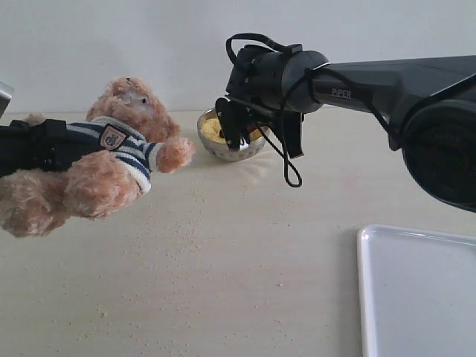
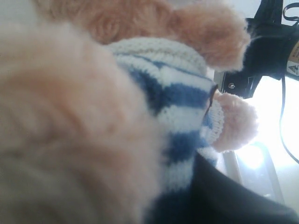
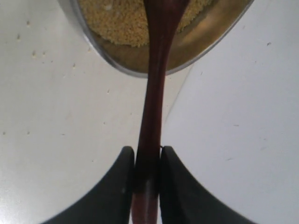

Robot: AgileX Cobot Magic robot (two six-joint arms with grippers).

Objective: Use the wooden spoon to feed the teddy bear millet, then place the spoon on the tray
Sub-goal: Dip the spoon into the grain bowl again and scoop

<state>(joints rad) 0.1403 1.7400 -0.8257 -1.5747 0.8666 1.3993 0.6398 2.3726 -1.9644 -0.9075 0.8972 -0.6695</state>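
wooden spoon (image 3: 155, 93) | R end effector (image 3: 147, 156) grips handle | axis toward millet (image 3: 121, 21)

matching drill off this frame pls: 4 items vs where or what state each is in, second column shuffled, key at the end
Column one
1. teddy bear
2. wooden spoon
3. millet
4. tray

Column two
A. heaped in the metal bowl
B. flat on the table, nothing on the part in view
C. gripped around the middle by the left claw
D. pinched by the handle in the right claw, reaching into the bowl

Pairs: 1-C, 2-D, 3-A, 4-B
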